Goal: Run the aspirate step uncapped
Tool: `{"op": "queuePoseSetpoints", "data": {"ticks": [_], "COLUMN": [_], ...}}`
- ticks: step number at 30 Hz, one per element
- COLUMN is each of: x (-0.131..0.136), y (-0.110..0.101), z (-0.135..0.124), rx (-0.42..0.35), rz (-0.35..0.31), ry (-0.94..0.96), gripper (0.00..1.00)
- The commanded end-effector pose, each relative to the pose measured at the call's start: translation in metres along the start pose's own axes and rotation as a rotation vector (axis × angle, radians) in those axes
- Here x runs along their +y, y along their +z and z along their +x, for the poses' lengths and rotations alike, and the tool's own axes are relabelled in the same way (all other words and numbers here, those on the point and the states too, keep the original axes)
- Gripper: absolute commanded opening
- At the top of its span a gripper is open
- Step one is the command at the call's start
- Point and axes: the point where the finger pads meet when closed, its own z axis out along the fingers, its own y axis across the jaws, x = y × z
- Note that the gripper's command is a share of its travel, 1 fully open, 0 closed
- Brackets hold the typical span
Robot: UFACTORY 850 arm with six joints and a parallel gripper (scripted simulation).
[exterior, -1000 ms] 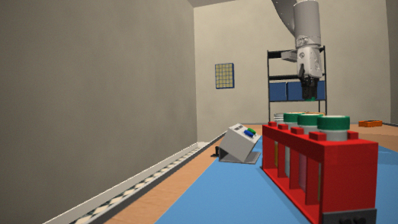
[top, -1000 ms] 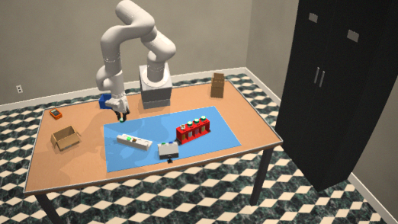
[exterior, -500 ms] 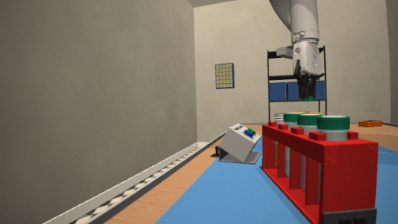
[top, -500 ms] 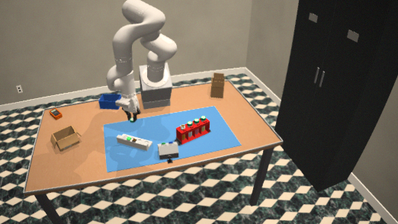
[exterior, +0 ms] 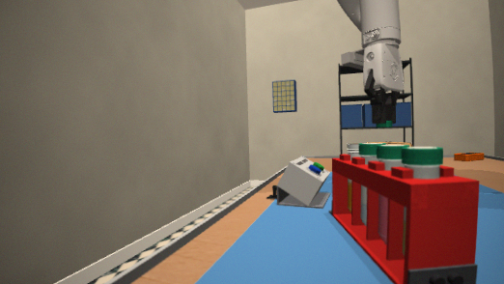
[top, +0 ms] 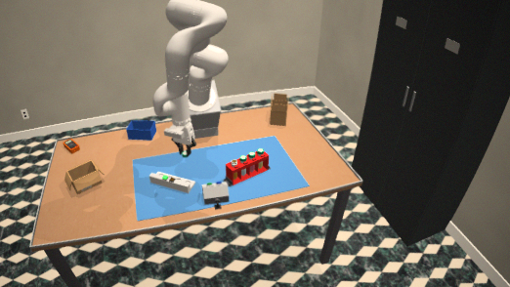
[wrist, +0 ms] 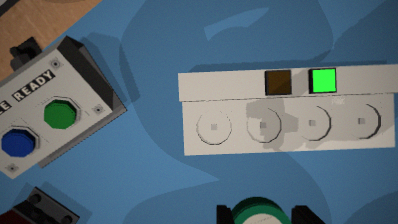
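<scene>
The pincer [top: 186, 147] [exterior: 384, 121] [wrist: 264, 212] is clenched on a green cap [top: 185, 154] [exterior: 384, 125] [wrist: 257, 204] beyond the cap tray [top: 187, 185] [wrist: 220, 87], and if it arrives tilted or off-centre over open tube 4 [top: 233, 162] [exterior: 353, 147] in the decapping station [top: 230, 174] [exterior: 444, 222] [wrist: 12, 216], the thread may cross, stopping the cap early.

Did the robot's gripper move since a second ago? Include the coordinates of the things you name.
Yes. In the top view, the gripper [top: 185, 151] [exterior: 384, 121] [wrist: 264, 215] has moved right, closer to the red tube rack [top: 230, 174] [exterior: 444, 222] [wrist: 12, 219]. Its fingers hold a green cap [top: 185, 154] [exterior: 384, 125] [wrist: 257, 206].
</scene>
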Motion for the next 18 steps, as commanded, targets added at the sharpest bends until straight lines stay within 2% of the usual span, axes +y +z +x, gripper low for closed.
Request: {"op": "queuePoseSetpoints", "data": {"ticks": [1,4,6,9,18], "x": [-0.028,-0.044,-0.044,-0.067,-0.106], "y": [0.0,0.001,0.001,0.001,0.001], "z": [-0.009,-0.015,-0.015,-0.024,-0.039], "rx": [0.007,0.007,0.007,0.007,0.007], "rz": [-0.011,-0.011,-0.011,-0.011,-0.011], "ry": [0.0,0.0,0.0,0.0,0.0], "gripper": [0.0,0.0,0.0,0.0,0.0]}}
